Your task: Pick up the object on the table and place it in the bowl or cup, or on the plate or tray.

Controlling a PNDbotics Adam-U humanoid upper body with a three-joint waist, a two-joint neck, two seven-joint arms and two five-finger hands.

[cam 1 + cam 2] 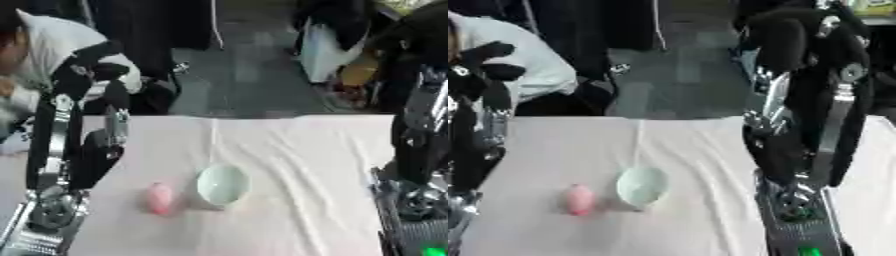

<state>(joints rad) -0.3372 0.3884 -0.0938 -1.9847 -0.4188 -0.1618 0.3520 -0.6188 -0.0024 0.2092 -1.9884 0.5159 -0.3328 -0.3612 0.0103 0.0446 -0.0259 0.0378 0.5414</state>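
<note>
A table covered with a wrinkled white cloth [297,150] fills the lower half of the view. Nearest the camera, left of centre, a small pink rounded object [159,198] lies on the cloth. Just beside it to the right and slightly farther back sits a pale green bowl [222,184]; the two are close, and a narrow strip of cloth seems to show between them. The bowl holds nothing that can be made out.

The robot's left arm rises along the left edge, black with silver joints, and its left hand [94,67] is raised high above the far edge of the table, well apart from the pink object. Its dark fingers are mostly open, with nothing in them. The right arm stands upright on the right side, and the right hand [785,35] is likewise lifted high, a dark mass whose fingers cannot be told open or closed. Neither hand touches the pink object or the bowl
</note>
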